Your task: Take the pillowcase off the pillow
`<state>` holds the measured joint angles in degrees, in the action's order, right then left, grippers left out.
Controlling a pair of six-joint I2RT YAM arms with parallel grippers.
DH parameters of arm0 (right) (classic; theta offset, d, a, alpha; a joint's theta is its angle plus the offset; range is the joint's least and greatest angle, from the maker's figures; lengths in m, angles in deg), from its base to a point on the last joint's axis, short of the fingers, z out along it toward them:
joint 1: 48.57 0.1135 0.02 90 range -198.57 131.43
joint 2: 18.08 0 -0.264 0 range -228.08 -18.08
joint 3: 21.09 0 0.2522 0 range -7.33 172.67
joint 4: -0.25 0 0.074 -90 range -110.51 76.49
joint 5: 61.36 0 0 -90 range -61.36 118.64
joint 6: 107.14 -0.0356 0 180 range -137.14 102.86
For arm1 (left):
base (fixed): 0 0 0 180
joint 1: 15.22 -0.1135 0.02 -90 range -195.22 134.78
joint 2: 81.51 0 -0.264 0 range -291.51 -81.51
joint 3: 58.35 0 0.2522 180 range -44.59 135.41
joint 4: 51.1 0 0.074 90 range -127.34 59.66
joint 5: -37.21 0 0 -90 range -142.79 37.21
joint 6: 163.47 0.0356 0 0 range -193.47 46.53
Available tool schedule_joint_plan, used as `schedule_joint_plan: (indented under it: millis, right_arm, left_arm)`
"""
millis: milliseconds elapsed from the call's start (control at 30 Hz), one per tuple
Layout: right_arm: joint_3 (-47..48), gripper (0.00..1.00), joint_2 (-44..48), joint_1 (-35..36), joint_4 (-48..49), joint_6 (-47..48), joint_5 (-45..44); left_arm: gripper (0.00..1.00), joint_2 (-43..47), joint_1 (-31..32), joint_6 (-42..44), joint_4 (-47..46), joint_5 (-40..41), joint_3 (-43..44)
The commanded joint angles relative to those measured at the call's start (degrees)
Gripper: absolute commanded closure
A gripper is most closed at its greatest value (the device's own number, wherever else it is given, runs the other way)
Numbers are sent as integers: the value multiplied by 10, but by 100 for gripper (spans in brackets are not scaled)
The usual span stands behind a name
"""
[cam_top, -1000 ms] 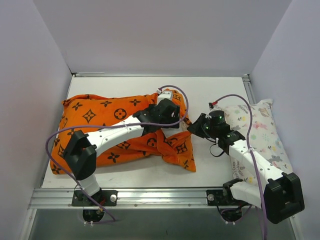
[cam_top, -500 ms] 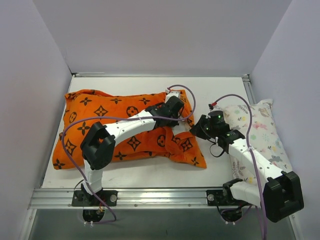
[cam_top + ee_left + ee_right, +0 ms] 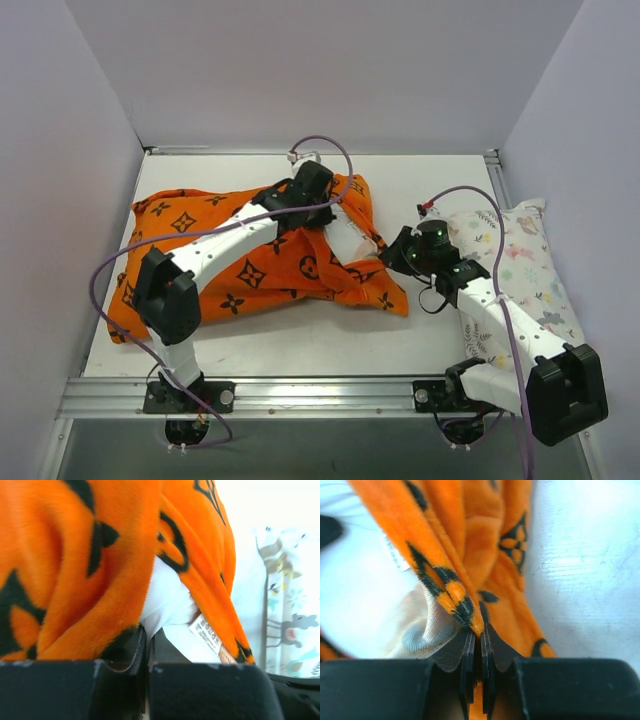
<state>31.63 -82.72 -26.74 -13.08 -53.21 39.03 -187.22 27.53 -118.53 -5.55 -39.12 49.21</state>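
Count taken: one table [image 3: 440, 180]. One orange pillowcase [image 3: 230, 268]. One plain white pillow [image 3: 350, 238]. One pastel-printed pillow [image 3: 525, 265]. Two robot arms: left arm [image 3: 230, 243], right arm [image 3: 492, 312]. Two purple cables: left cable [image 3: 97, 290], right cable [image 3: 462, 190].

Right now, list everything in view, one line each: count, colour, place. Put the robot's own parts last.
table: one, white, under everything.
orange pillowcase: one, bright orange with black flower motifs, left and centre, open end to the right.
white pillow: one, plain white, showing at that open end; the rest is hidden.
care label: one, white, at the opening.
printed pillow: one, white with pastel animals, right edge.
metal rail: one, silver, near edge.
purple cables: two, one per arm.
left gripper: black, shut, apparently pinching the white pillow.
right gripper: black, shut on the orange pillowcase's edge.
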Motion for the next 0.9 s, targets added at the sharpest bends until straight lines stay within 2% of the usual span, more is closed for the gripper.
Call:
schedule_joint_plan:
  millis: [0, 167, 367, 467, 533, 633, 667, 833, 867]
  right_arm:
    - [-41, 100, 5, -26, -90, 20, -39]
    - [-72, 100, -14, -106, -57, 18, 1]
    - [-65, 100, -60, -122, -29, 7, 5]
    - [-67, 100, -88, -122, -9, 3, 20]
    - [-74, 100, -102, -118, 22, 0, 54]
    - [-69, 99, -102, -96, 53, 12, 72]
    - [-63, 95, -100, -87, 46, 22, 68]
    - [-14, 84, -88, -37, 42, 46, 53]
    - [-5, 78, -90, -34, 34, 51, 50]
  left_arm:
    - [100, 95, -84, -20, -55, 126, -17]
    - [100, 172, -137, -21, -78, 94, -56]
    - [100, 225, -159, -20, -81, 61, -72]
    - [100, 245, -165, -7, -88, 16, -75]
    - [100, 249, -165, 4, -84, -66, -76]
    - [100, 270, -137, 9, -119, -161, -142]
    - [100, 274, -125, 14, -129, -174, -181]
    - [100, 305, -23, 24, -165, -177, -292]
    - [100, 307, -14, 24, -171, -172, -308]
